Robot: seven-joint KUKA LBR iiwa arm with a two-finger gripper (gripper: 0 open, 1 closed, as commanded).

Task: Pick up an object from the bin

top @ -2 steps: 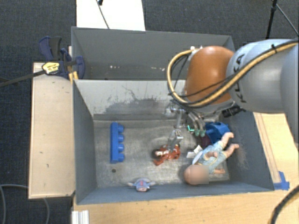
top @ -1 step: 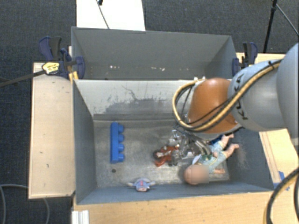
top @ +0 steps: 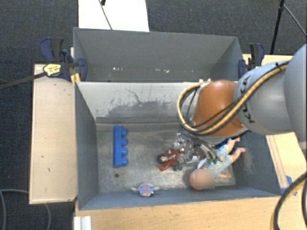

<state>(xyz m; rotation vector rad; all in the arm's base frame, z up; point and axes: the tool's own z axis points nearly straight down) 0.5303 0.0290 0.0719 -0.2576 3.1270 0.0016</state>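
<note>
1. Camera view has the gripper (top: 191, 151) low in the right half of the bin (top: 86, 143), between a small red-and-brown toy figure (top: 169, 158) and a doll (top: 216, 169) lying near the front right corner.
2. Whether the claw is open or closed I cannot tell — its tip is lost among the toys, and nothing is plainly held.
3. A blue block (top: 120, 146) and a small blue-and-pink toy (top: 145, 189) lie well apart to the left.
4. By my judgement the arm is down among the things — the grasp and lift remain.
</note>
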